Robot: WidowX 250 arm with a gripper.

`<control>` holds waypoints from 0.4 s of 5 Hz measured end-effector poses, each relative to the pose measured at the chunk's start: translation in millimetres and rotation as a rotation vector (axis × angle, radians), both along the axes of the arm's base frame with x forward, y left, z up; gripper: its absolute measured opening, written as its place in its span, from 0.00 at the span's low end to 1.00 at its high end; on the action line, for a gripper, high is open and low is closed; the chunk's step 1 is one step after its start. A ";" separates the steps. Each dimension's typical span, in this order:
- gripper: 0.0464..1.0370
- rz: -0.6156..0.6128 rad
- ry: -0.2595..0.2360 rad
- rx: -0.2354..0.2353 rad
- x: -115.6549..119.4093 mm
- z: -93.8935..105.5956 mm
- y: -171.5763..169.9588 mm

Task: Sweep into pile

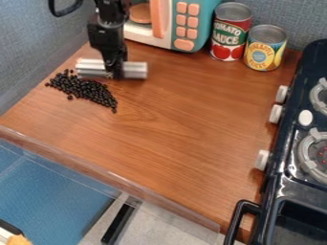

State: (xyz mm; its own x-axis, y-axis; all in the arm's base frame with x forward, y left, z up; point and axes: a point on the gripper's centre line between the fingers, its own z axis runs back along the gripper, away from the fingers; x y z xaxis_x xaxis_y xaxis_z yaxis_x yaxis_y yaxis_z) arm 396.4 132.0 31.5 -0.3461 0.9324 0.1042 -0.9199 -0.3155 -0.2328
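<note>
The black gripper point(115, 72) hangs down at the upper left of the wooden surface. It is shut on a silvery metal bar point(135, 70), which lies crosswise and sticks out on both sides of the fingers. Just in front of the bar, toward the camera and to its left, small black beans point(83, 89) are spread in an elongated heap. The heap runs from the left end of the bar down to the right, with a few single beans at its edges. Whether the bar touches any beans, I cannot tell.
A teal and white toy microwave point(171, 21) stands behind the gripper. Right of it are a red tomato can point(230, 31) and a yellow pineapple can point(265, 48). A dark toy stove point(287, 167) with white knobs lines the right side. A clear rim point(115, 178) borders the front edge.
</note>
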 end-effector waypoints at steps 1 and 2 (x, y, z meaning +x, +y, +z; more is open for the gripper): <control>0.34 -0.013 -0.026 0.017 9.5 11.1 3.0; 0.34 -0.019 -0.052 0.018 17.4 21.1 5.3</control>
